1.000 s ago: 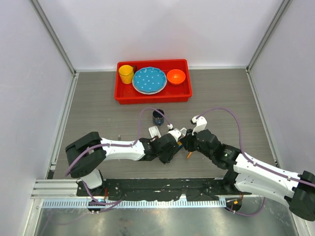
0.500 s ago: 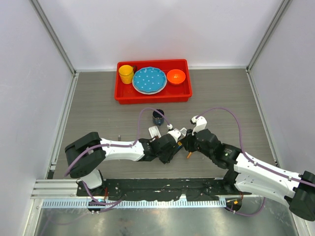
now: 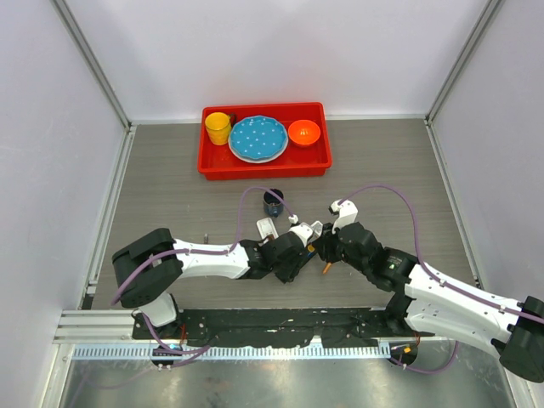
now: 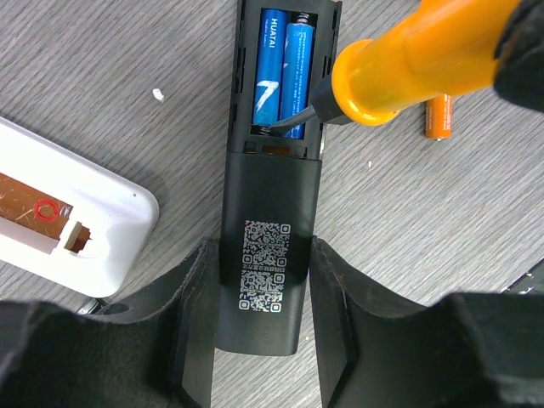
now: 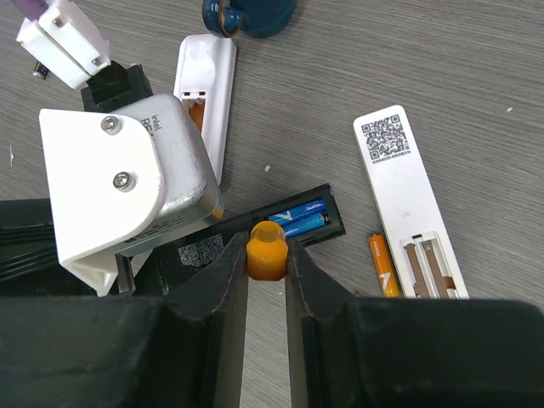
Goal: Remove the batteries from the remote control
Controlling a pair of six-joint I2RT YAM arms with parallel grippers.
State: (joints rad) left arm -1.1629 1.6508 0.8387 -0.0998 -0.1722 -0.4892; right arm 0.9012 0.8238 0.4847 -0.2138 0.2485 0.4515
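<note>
Both pairs of jaws are gripping: the left jaws pinch the black plastic remote control (image 4: 268, 212) across its width near one end, and the right jaws are pressed onto the orange handle of a screwdriver (image 4: 408, 59). Two blue cylindrical batteries (image 4: 285, 68) lie side by side in the remote's open bay at its other end, their long axes running along the remote's length. The screwdriver's dark metal tip sits at the spring end of the bay, over the end of one cell. All this is by the middle of the near edge of the grey wood-grain table (image 3: 170, 187).

One loose orange battery (image 5: 381, 263) lies just beside a white remote (image 5: 408, 204) with an open bay. A second white remote (image 4: 59, 212), also opened, lies on the black one's other side, near a dark blue cup (image 3: 273, 202). A red tray (image 3: 263, 166) holding a yellow cup (image 3: 218, 127), blue plate (image 3: 258, 138) and orange bowl (image 3: 304, 133) stands at the far edge. Bare table shows toward the left and right edges.
</note>
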